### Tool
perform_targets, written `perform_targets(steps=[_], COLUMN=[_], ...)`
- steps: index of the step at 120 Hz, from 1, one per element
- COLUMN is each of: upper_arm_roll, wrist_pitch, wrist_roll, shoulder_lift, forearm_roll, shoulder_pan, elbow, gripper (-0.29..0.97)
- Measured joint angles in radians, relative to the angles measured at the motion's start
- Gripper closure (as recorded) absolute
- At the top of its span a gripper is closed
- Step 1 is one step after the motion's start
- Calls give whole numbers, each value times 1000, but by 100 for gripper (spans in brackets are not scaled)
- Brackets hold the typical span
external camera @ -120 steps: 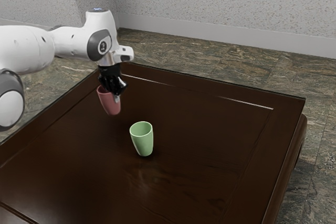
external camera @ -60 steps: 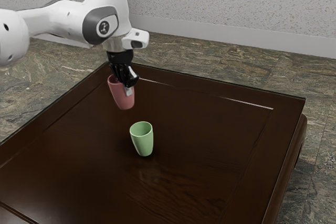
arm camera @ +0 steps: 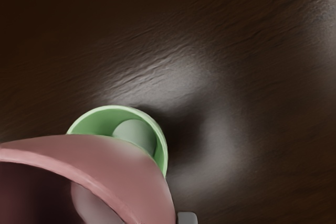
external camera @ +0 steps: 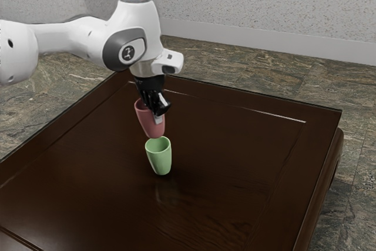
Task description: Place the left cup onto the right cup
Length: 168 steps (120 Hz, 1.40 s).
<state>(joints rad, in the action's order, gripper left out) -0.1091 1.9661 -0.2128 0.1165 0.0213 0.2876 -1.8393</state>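
- The gripper [external camera: 157, 107] has its jaws closed narrowly on the rim wall of the pink cup [external camera: 149, 123]. The grip is at the lip, probably so the cup's base stays free to go down first.
- The pink cup hangs off the table [external camera: 264, 163], mouth up and tilted, with its base just above the rim of the green cup [external camera: 158, 155]. Whether base and rim touch cannot be told.
- The green cup stands upright and open, well apart from every table edge. It is somewhat nearer the edge at the exterior view's left than the one at the exterior view's right.
- In the wrist view the pink cup [arm camera: 100, 169] covers only part of the green cup [arm camera: 92, 121] beneath the hand. Much of the green mouth lies bare, so the two seem not quite centred.
- Judged from this, the carry is nearly done. A small sideways correction and a levelling of the tilt look needed before lowering, or the pink base may catch the green rim and tip it.
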Motion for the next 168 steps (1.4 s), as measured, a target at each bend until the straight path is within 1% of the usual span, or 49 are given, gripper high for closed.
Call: perform_targets(steps=[32, 55, 88, 146, 152, 168], upper_arm_roll=[1, 0, 0, -1, -2, -7], wrist_pitch=[19, 38, 84, 102, 101, 100], wrist_roll=[28, 42, 57, 75, 75, 74], shoulder_lift=[6, 34, 85, 100, 100, 100], forearm_roll=[6, 22, 28, 29, 26, 21], shoulder_pan=[5, 5, 5, 6, 6, 4], elbow=[-28, -24, -16, -40, -44, -49], gripper=[78, 78, 78, 78, 72, 42])
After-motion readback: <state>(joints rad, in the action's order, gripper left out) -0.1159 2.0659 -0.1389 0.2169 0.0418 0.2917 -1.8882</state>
